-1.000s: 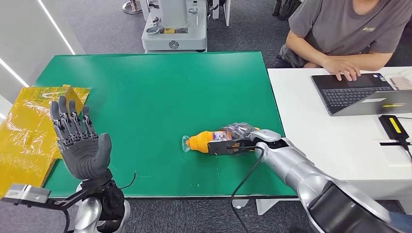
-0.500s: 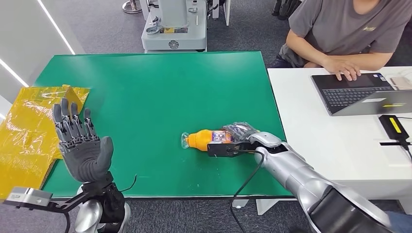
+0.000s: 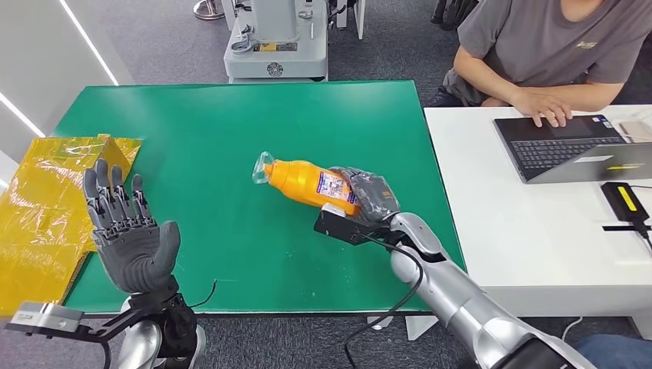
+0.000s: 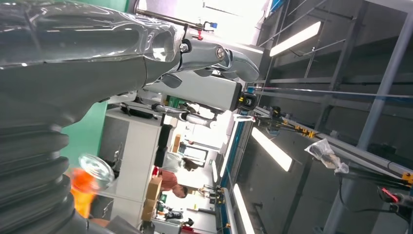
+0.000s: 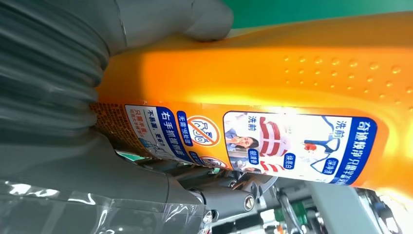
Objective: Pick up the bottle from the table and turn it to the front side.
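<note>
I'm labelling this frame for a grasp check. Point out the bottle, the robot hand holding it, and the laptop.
bottle (image 3: 296, 178), head view, on its orange body near the neck.
right robot hand (image 3: 370, 197), head view, on the dark fingers wrapped around the bottle's base.
laptop (image 3: 555, 149), head view, on its keyboard.

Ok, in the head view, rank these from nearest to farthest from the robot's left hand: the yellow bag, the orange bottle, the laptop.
From the left hand:
1. Yellow bag, just beside it at the table's left edge.
2. Orange bottle, mid-table, held by the right hand.
3. Laptop, far right on the white desk.
</note>
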